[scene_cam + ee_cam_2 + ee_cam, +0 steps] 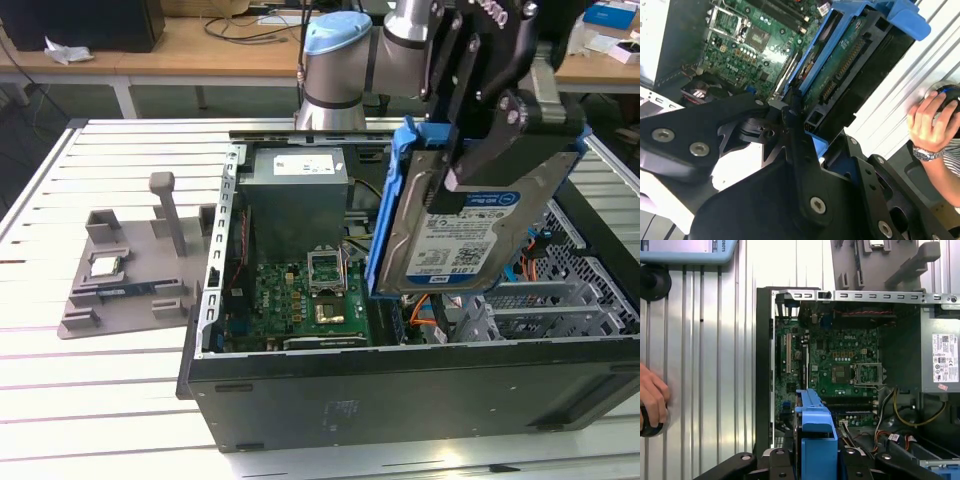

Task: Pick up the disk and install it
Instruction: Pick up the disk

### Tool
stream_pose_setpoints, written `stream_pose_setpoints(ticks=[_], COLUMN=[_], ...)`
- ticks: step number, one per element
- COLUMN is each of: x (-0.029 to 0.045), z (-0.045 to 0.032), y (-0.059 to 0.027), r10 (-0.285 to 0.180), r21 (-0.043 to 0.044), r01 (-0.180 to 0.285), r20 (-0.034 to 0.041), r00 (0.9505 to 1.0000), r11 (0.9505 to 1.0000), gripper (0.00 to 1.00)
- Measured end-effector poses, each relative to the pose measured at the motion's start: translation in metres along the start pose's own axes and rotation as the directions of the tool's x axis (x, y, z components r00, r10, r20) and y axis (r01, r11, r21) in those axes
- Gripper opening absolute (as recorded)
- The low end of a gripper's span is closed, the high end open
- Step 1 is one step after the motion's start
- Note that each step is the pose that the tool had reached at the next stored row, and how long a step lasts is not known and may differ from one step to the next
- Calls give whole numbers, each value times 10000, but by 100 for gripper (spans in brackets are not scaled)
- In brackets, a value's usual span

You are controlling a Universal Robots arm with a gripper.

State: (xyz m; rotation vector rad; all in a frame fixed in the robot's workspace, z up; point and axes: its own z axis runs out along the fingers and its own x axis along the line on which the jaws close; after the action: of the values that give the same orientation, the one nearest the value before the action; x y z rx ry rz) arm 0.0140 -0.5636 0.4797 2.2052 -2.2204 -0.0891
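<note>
A: What is being gripped by the gripper?
B: The disk is being clamped between its fingers, tilted on edge.
A: Where is it being held?
B: It is being held above the open case, near the motherboard.

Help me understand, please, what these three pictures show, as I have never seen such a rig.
One robot arm with a gripper works over an open computer case on a slatted table. The exterior view comes from a camera off the arm; both wrist views come from cameras riding on it. The gripper is shut on the disk, holding it above the case. Beside the case lies a grey fixture carrying a chip. A person's hand rests on the table.
</note>
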Motion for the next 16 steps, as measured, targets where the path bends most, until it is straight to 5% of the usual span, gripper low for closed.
stream_pose_setpoints(ticks=[1,2,4,16], x=[0,-1,-2,-4], z=[-1,-8,-15,-12], y=[-25,-178,-339,-647], r10=[0,1,3,5], r21=[0,-6,-14,-85], r01=[0,-1,-3,-6], r20=[0,-3,-36,-47], r00=[10000,10000,10000,10000], r11=[10000,10000,10000,10000], gripper=[37,37,37,37])
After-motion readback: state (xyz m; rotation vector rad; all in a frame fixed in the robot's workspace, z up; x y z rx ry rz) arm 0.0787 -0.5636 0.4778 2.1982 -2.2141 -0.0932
